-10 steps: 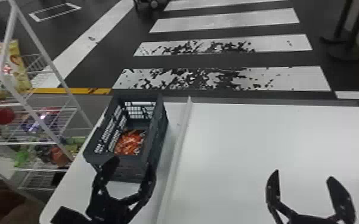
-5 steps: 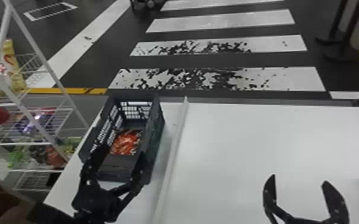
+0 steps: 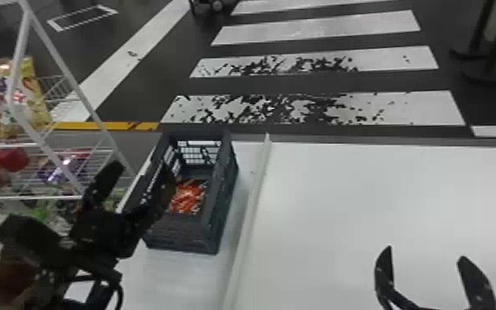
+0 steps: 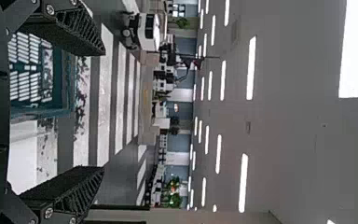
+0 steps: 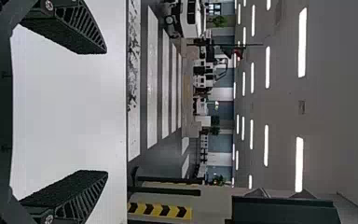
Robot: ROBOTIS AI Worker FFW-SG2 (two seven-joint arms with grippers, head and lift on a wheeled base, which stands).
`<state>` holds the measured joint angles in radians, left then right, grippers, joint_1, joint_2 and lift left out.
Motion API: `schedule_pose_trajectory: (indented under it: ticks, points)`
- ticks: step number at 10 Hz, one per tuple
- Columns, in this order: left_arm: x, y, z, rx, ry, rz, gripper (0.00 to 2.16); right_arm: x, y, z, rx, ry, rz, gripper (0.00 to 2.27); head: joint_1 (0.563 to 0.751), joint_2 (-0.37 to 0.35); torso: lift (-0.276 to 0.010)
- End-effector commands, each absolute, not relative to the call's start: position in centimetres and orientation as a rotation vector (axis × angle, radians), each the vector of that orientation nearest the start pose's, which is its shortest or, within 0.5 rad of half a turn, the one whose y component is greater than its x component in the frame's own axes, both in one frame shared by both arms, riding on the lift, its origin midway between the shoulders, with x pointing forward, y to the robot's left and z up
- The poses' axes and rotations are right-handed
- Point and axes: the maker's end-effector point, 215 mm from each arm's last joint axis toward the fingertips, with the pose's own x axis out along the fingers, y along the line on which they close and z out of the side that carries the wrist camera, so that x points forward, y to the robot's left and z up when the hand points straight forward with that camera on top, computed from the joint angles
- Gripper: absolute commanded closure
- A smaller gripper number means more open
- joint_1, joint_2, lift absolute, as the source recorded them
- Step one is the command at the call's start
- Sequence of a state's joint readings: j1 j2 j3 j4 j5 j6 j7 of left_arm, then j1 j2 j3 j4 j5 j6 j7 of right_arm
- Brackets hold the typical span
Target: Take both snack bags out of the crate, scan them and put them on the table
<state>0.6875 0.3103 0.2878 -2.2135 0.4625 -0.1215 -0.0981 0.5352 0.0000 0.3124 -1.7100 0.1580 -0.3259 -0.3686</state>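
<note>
Before you, the dark slatted crate (image 3: 177,237) stood upright on the white counter (image 3: 342,198), to the left of the raised strip (image 3: 249,218). Down on its floor you had an orange-red snack bag (image 3: 187,196); with part of the inside hidden, you could not tell whether the second lay there too. Your left gripper (image 3: 138,185) was rising above the height of the crate, its jaws spread and clear of the wall. Your right gripper (image 3: 425,252) was over the counter, well apart from the crate, its jaws spread wide. On your left, the white wire rack (image 3: 82,95) held a yellow bag (image 3: 35,88), with red packaging (image 3: 14,158) and a purple packet (image 3: 62,167) lower down.
</note>
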Motion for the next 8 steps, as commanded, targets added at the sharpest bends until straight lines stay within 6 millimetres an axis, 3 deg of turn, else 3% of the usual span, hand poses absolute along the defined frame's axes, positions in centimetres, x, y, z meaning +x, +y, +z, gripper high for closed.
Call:
schedule_pose_trajectory:
  ticks: [1,2,4,5,7,8]
  points:
    - [41.6,36.8,-21.7,-0.025,-0.135,-0.034,0.13,38.4,-11.1,-42.3,-0.003,0.052,-0.03,0.07,0.695,0.307,-0.092]
    - [42.6,38.2,-21.1,-0.023,-0.118,-0.025,0.13,38.4,-10.9,-42.4,-0.002,0.053,-0.028,0.07,0.695,0.338,-0.092]
    - [45.5,39.6,-22.6,-0.016,0.013,-0.028,0.14,38.1,-10.4,-42.8,-0.003,0.066,-0.018,0.07,0.695,0.35,-0.092]
    - [47.0,40.1,-22.1,-0.02,0.03,-0.034,0.14,38.0,-10.1,-42.9,-0.004,0.069,-0.013,0.07,0.695,0.35,-0.092]
    - [49.7,41.0,-23.7,-0.002,0.142,-0.042,0.14,37.8,-9.5,-43.5,-0.015,0.088,-0.002,0.07,0.695,0.35,-0.092]
    - [50.5,40.9,-26.7,-0.007,0.283,-0.049,0.14,37.7,-9.2,-43.8,-0.019,0.098,0.005,0.07,0.695,0.35,-0.092]
